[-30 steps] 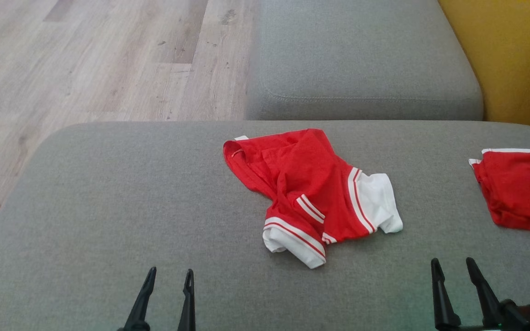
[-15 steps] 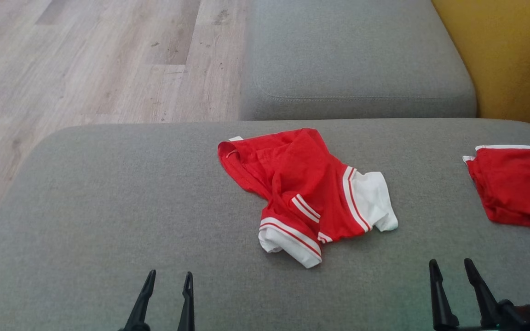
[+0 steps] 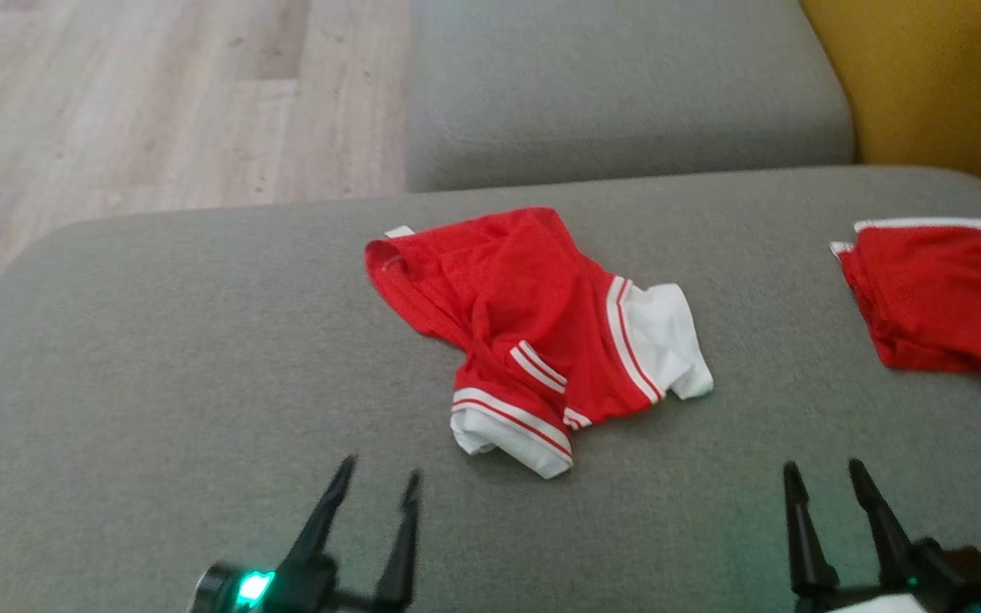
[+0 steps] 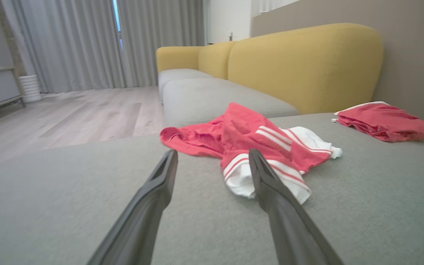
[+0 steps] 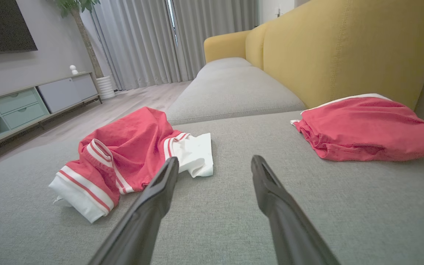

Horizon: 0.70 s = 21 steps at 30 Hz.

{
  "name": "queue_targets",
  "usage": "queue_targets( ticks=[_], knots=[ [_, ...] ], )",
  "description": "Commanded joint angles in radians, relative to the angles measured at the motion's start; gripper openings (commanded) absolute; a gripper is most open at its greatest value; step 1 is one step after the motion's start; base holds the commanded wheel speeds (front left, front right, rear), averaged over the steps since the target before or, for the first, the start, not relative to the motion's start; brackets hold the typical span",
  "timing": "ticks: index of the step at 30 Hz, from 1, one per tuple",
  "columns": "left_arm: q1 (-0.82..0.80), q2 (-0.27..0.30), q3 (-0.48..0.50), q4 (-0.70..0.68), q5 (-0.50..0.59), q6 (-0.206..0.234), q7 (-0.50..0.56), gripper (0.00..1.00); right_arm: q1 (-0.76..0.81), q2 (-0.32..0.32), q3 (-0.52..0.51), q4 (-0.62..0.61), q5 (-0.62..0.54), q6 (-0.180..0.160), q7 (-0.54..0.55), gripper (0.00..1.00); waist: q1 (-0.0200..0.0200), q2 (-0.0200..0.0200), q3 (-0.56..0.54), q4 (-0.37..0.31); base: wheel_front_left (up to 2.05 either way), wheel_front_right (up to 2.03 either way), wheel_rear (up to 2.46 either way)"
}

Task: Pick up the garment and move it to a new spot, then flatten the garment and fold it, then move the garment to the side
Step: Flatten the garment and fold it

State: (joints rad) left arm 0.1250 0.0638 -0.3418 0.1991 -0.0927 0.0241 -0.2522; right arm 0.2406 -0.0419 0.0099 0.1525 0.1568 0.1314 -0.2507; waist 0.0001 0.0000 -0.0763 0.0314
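My left gripper (image 3: 380,468) hovers low over the grey sofa cushion (image 3: 158,358), fingers spread apart and empty, pointing up toward the crumpled red-and-white garment (image 3: 533,332), which lies near the cushion's middle, just ahead and slightly to the right. Further right, my right gripper (image 3: 822,466) also stands wide open and holds nothing. A second red garment (image 3: 942,298) lies ahead on its right, beside the yellow backrest (image 3: 942,77).

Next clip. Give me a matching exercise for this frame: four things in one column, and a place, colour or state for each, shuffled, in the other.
Things:
1. striped garment
2. other garment
3. left gripper
4. backrest

Descriptions:
a. yellow
b. open, empty
c. at the right edge of the cushion
d. crumpled, mid-cushion

Pairs: 1-d, 2-c, 3-b, 4-a.
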Motion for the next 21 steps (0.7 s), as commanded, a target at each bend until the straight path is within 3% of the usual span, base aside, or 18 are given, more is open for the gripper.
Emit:
queue_targets(
  ticks=[1,12,21],
  knots=[
    [-0.087,-0.013,0.007,-0.018,0.013,-0.008,-0.01,1.0,-0.067,-0.008,0.032,-0.038,-0.009,-0.001,-0.011,1.0,-0.0001,0.0,0.029,-0.028,0.0,0.0,0.0],
    [-0.452,-0.013,-0.288,0.248,0.007,-0.076,0.014,1.0,-0.133,-0.008,0.077,-0.059,-0.031,-0.001,-0.011,1.0,-0.0001,0.0,0.156,-0.147,0.0,0.0,0.0],
    [-0.707,-0.013,-0.477,0.437,-0.088,-0.068,0.105,1.0,-0.206,-0.008,0.108,-0.06,-0.029,-0.001,-0.011,1.0,-0.0001,0.0,0.262,-0.229,0.0,0.0,0.0]
  ],
)
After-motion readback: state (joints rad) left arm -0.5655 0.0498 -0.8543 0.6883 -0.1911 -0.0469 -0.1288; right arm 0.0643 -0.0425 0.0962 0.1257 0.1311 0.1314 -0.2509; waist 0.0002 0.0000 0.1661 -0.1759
